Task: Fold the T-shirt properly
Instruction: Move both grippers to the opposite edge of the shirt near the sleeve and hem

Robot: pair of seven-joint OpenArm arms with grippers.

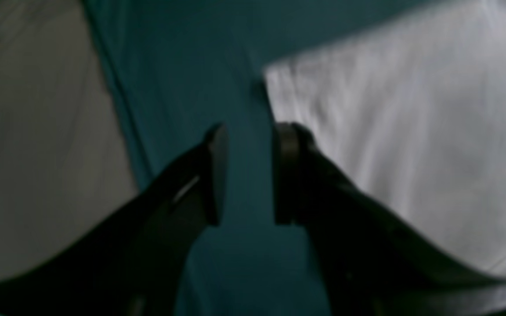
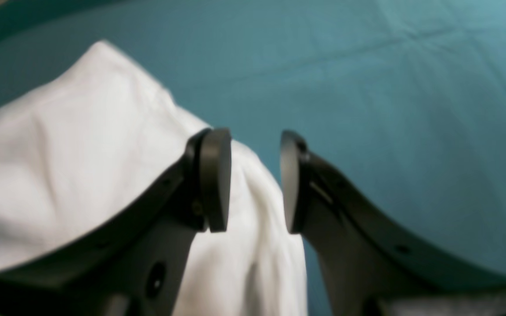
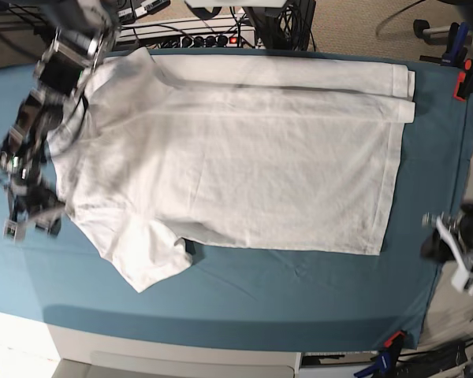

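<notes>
- Two black arms flank one white T-shirt (image 3: pixel 236 157), which lies spread on the teal table cloth (image 3: pixel 284 291), neck toward the left of the base view, hem toward the right
- Right gripper (image 2: pixel 255 180) at the left of the base view: jaws parted, a raised fold of shirt cloth behind the gap, nothing clamped
- Left gripper (image 1: pixel 248 173) at the right: jaws apart over bare teal cloth, just beside the shirt's hem corner, holding nothing

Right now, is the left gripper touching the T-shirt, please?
Apart. The left wrist view shows the left gripper open over teal cloth, beside the T-shirt hem.
</notes>
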